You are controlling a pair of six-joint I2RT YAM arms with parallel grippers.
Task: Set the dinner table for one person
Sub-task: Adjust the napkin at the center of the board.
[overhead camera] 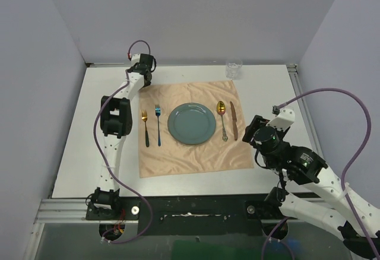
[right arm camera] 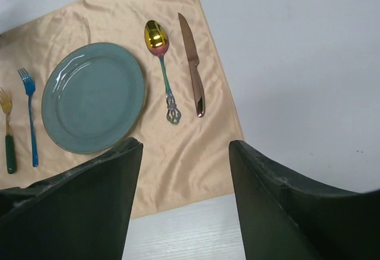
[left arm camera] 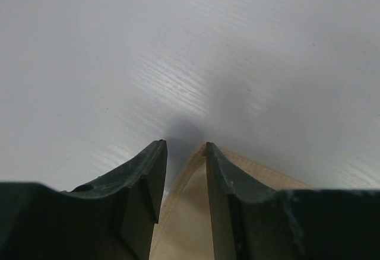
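Hovering right pincer [right arm camera: 185, 147] spread empty; left pincer [left arm camera: 185, 148] slightly parted over cloth [left arm camera: 184, 215] corner.

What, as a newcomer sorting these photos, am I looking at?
Two robot arms are bolted to a white table. One picture looks down from above; the other two come from wrist cameras. On a peach cloth lie a plate, a gold fork and a blue fork on its left, a spoon and a knife on its right; a glass stands beyond the cloth. The right gripper is open and empty. The left gripper sits at the cloth's far corner, fingers slightly apart; whether it pinches it is unclear.
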